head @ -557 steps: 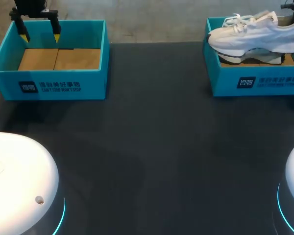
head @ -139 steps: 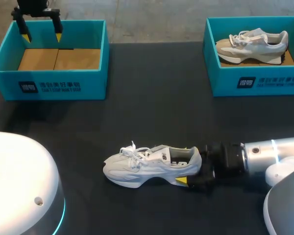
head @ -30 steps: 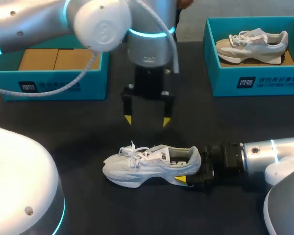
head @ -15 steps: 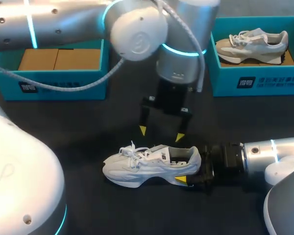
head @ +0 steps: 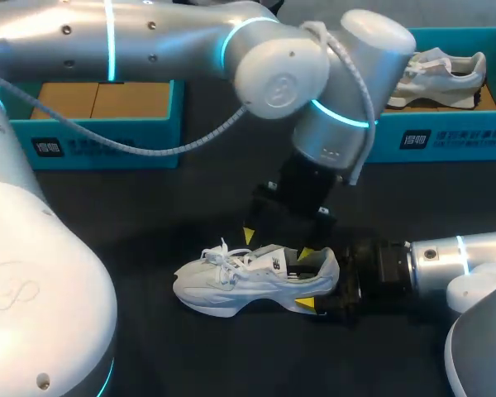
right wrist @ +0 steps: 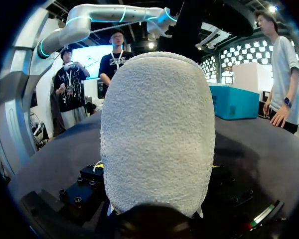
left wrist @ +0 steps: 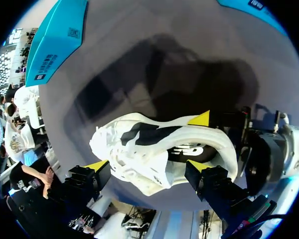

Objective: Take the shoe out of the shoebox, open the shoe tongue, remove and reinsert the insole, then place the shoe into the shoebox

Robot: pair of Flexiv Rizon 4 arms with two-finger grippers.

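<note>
Your dark table [head: 231,364] is crossed by the left arm [head: 281,74]. A blue shoebox [head: 446,136] sits at the far right and another [head: 91,141] at the far left. The white shoe [head: 248,277] lies on its sole mid-table, outside both. Your left gripper [head: 277,244] hangs spread wide over the shoe's opening, gripping nothing. Your right gripper [head: 318,283] pinches the heel.

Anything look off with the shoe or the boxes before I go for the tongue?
Nothing stands out. The shoe sits upright on its sole on the table, heel clamped in the right gripper, with the left gripper open just above its collar. The second shoe lies inside the right shoebox.
</note>
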